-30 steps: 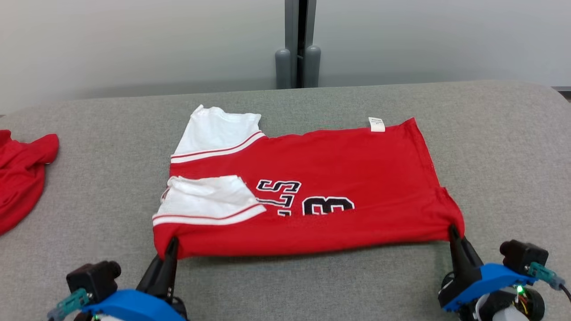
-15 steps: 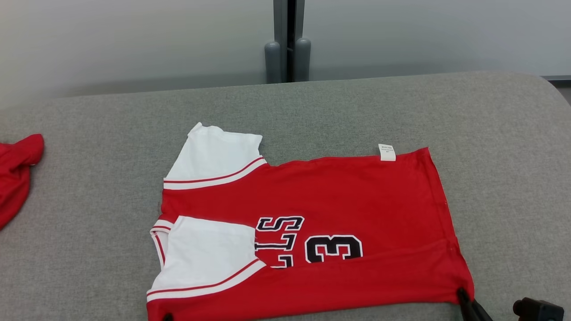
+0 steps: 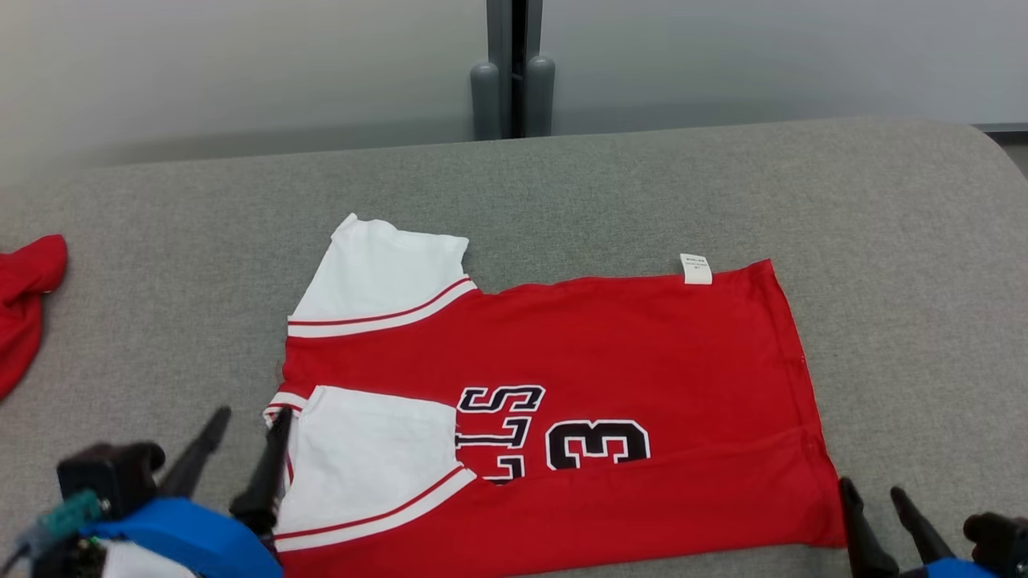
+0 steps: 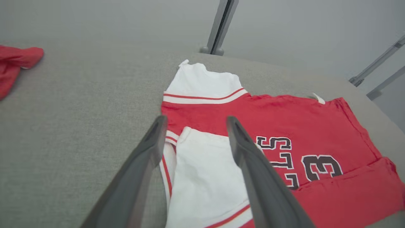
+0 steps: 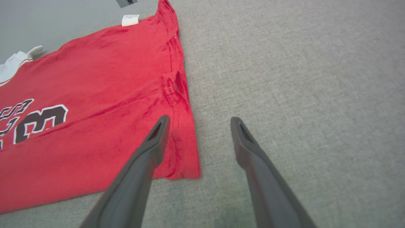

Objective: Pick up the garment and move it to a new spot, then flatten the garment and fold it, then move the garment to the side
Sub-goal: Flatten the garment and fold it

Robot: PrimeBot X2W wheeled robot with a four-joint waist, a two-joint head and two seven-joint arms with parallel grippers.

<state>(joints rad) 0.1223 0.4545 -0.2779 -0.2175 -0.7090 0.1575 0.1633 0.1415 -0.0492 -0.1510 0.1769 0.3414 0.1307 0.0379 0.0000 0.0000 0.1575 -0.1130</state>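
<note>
Head view: red jersey (image 3: 610, 345) lay flat (grey surface (image 3: 642, 193)); left gripper (image 3: 251, 416), right gripper (image 3: 870, 488) stood spread, holding nothing.

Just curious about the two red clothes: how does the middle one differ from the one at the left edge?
The jersey lies spread flat; the left cloth is bunched. The jersey has white sleeves and black lettering; the left cloth shows neither. Both are red and lie on the grey surface.
</note>
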